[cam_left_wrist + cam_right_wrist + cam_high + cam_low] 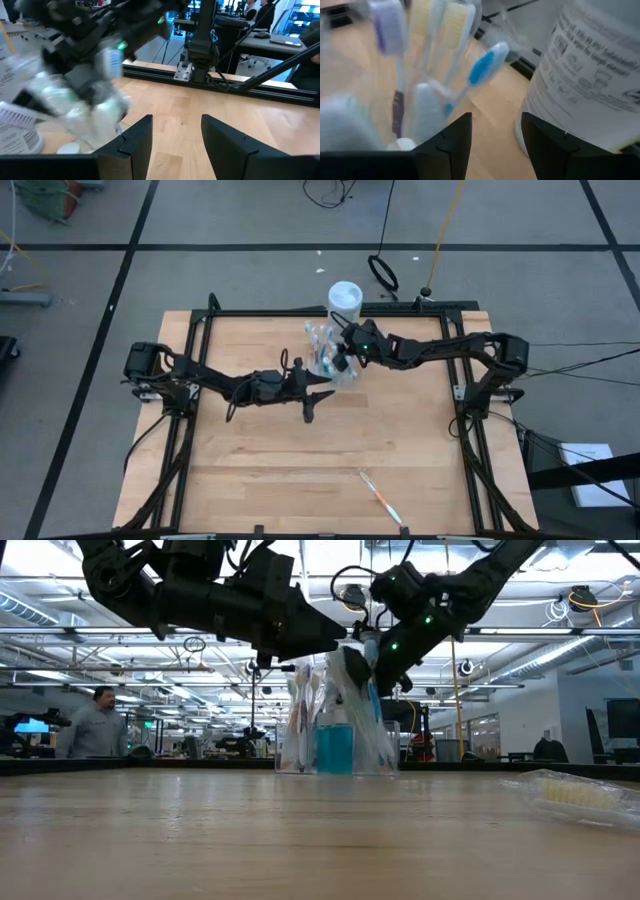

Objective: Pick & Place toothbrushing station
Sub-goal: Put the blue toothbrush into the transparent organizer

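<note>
The toothbrushing station (325,358) is a small clear holder with several toothbrushes and a blue item in it. It stands upright on its base on the table (335,745), at the far middle. My right gripper (343,362) is open, right beside the holder's top on its right side (352,675). In the right wrist view the brush heads (437,30) rise just ahead of the fingers (492,145). My left gripper (316,396) is open and empty, raised just near and left of the holder (172,145). My right gripper's open fingers stand at the holder's top, slanting down from the table's right. Nothing shows in the gap between them in the right wrist view. I cannot tell whether a finger touches the holder or the brushes.
A taller white-capped cylindrical container (345,298) stands just behind the holder at the far edge, close to my right gripper (590,75). A loose toothbrush (380,498) lies near the table's front edge. A person (95,725) stands in the room beyond.
</note>
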Controlling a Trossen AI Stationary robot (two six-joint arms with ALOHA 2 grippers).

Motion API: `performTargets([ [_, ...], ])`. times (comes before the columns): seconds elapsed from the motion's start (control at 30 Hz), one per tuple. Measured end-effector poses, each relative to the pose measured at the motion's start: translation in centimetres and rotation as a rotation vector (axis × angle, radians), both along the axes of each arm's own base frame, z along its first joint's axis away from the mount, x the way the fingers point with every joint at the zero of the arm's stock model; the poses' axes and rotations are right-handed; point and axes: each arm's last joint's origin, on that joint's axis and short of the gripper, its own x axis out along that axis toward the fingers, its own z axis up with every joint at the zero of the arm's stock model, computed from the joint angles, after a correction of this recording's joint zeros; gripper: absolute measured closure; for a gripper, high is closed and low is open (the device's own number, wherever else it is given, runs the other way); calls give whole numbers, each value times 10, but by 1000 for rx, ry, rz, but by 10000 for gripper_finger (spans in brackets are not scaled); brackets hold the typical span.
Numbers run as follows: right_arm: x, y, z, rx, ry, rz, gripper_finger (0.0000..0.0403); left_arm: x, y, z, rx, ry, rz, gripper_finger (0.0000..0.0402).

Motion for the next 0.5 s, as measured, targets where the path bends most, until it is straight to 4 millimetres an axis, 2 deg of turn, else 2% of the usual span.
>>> performTargets([
  [0.1, 3, -4, -6, 4, -19, -13, 236, 0, -4, 0, 0, 0, -12, 227],
  [0.33, 2, -11, -2, -52, -42, -111, 230, 0, -6, 0, 7, 1, -15, 227],
  [0.5, 3, -11, 0, 19, -134, -169, 233, 0, -6, 0, 7, 0, -13, 227],
])
